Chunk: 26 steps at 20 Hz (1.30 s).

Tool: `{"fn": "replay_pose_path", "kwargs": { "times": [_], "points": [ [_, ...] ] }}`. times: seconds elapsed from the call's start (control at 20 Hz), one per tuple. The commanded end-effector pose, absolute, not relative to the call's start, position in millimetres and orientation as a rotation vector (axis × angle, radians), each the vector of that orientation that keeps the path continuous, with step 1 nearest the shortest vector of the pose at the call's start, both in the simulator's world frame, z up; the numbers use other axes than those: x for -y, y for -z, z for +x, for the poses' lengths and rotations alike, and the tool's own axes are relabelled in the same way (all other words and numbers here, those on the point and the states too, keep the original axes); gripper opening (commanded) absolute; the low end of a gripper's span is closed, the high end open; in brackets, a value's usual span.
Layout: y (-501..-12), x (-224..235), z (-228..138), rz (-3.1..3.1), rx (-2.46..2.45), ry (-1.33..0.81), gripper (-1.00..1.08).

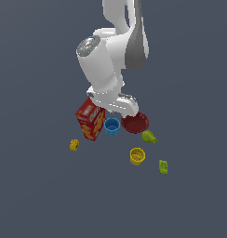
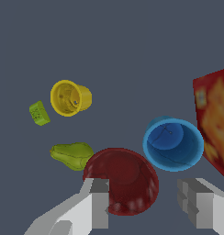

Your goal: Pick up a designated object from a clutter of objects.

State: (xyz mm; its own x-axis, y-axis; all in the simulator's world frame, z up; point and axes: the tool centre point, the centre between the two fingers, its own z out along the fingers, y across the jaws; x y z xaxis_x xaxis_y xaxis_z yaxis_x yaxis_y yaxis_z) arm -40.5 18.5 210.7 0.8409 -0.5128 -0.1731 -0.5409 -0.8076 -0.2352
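Observation:
The designated object, a small bright blue cup (image 1: 112, 127), stands upright between the red cracker box (image 1: 90, 119) and the dark red bowl (image 1: 135, 122). In the wrist view the blue cup (image 2: 172, 143) shows its open mouth, with the bowl (image 2: 123, 179) beside it and the cracker box (image 2: 217, 119) on its other side. My gripper (image 2: 148, 202) is open and empty. It hovers above the gap between bowl and cup, with one finger (image 2: 98, 202) over the bowl's rim. In the exterior view the arm's hand (image 1: 116, 104) hides the fingertips.
A yellow cup (image 1: 137, 156) (image 2: 69, 97) lies nearer the front. A green pear-like item (image 1: 149, 136) (image 2: 72, 154) sits next to the bowl. A small green block (image 1: 163, 167) (image 2: 39, 113) and a small yellow block (image 1: 74, 145) lie further out.

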Motion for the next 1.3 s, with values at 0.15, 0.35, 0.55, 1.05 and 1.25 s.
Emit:
{"fn": "replay_pose_path", "kwargs": {
  "times": [0.15,0.35,0.55,1.05,1.25],
  "points": [
    [-175.8,-14.7,-57.4,-2.574,-1.115,-0.190,0.28],
    [-151.2,-8.7,-72.7,-2.437,-1.341,-0.221,0.28],
    [-129.3,-1.1,-89.2,-2.302,-1.548,-0.247,0.28],
    [-97.2,13.9,-120.3,-2.074,-1.860,-0.280,0.28],
    [-92.8,16.4,-125.4,-2.039,-1.905,-0.284,0.28]
  ]
}}
